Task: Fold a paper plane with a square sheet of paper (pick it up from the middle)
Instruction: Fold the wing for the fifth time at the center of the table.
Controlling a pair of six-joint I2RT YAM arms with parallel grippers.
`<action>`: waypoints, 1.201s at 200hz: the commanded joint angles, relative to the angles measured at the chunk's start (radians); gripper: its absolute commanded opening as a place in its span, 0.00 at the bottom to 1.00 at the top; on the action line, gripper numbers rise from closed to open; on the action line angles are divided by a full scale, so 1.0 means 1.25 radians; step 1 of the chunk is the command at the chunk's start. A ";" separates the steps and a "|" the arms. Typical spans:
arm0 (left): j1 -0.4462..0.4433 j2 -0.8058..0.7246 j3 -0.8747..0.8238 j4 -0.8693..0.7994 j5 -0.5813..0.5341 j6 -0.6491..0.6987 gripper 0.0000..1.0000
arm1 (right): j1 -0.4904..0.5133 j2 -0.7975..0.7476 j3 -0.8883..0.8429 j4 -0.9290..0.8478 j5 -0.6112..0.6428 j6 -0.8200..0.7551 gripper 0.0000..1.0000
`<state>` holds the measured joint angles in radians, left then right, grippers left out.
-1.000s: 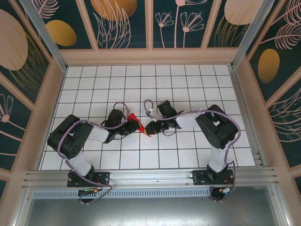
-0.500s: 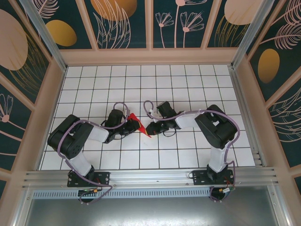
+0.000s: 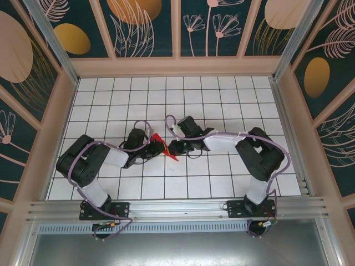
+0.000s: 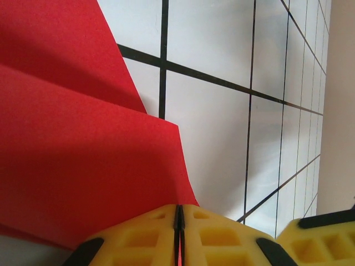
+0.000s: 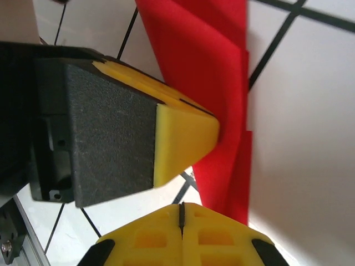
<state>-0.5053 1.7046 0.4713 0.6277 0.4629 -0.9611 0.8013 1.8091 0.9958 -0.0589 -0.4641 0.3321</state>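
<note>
White gridded table (image 3: 222, 94) ringed by dark floral wall panels (image 3: 150, 25).

on the white gridded tabletop (image 3: 222, 94), both arms bend inward toward the middle. the red paper (image 3: 161, 142), a small folded, tilted piece, sits between the left end effector (image 3: 153, 146) and the right end effector (image 3: 173, 147), both close against it.
</note>
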 commanded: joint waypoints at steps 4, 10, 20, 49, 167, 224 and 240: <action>0.001 0.032 0.007 -0.063 -0.052 0.025 0.13 | 0.012 0.048 0.039 -0.027 -0.001 0.014 0.00; 0.001 0.031 0.007 -0.065 -0.053 0.024 0.13 | 0.013 0.056 0.045 -0.031 0.001 0.012 0.00; 0.001 0.029 0.007 -0.067 -0.055 0.024 0.13 | 0.012 0.067 0.051 -0.036 0.007 0.009 0.00; 0.001 0.027 0.010 -0.078 -0.061 0.026 0.12 | 0.012 0.087 0.049 -0.052 0.028 0.002 0.00; 0.001 0.051 0.044 -0.163 -0.105 0.041 0.11 | 0.012 -0.012 0.028 -0.135 0.023 -0.060 0.00; 0.001 0.055 0.046 -0.170 -0.105 0.042 0.11 | 0.020 0.006 0.012 -0.140 0.032 -0.063 0.00; 0.001 0.054 0.045 -0.172 -0.107 0.044 0.11 | 0.020 0.008 0.012 -0.150 0.054 -0.065 0.00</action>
<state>-0.5053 1.7058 0.5297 0.5018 0.4557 -0.9489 0.8211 1.8168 1.0245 -0.2005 -0.4347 0.2680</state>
